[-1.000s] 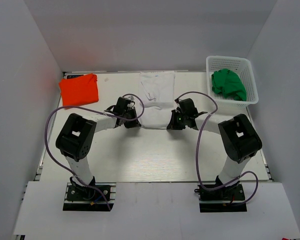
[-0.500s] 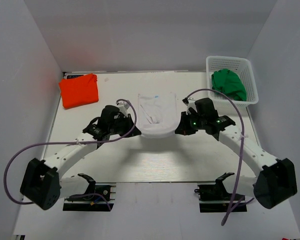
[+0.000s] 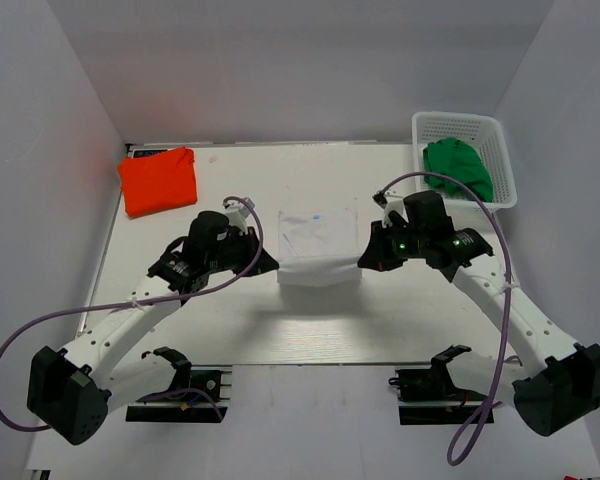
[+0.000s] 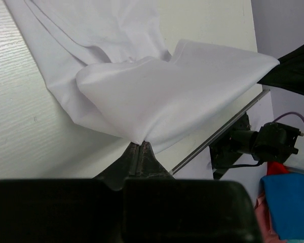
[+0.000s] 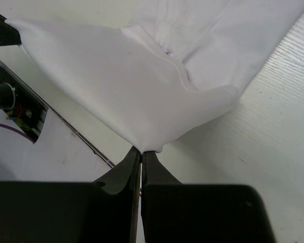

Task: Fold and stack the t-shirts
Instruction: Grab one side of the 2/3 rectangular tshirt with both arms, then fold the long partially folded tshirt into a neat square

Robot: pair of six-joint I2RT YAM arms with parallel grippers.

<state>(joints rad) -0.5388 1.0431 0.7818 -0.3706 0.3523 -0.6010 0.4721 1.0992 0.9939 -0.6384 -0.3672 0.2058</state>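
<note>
The white t-shirt (image 3: 318, 245) hangs in the middle of the table, held up at two corners with its far part on the table. My left gripper (image 3: 270, 262) is shut on its left corner (image 4: 142, 136). My right gripper (image 3: 365, 255) is shut on its right corner (image 5: 147, 144). The cloth is stretched between them and doubled over. The orange t-shirt (image 3: 158, 180) lies folded at the back left. The green t-shirt (image 3: 458, 168) lies crumpled in the white basket (image 3: 500, 150) at the back right.
The table's near edge (image 3: 310, 362) runs just in front of the arms' bases. Grey walls close in the left, right and back sides. Purple cables (image 3: 100, 310) loop from both arms.
Both arms have stretched out and lifted the white t-shirt's near edge, drawing it up and toward the table's near edge. The shirt now shows shorter and doubled. Orange and green shirts are unmoved.
</note>
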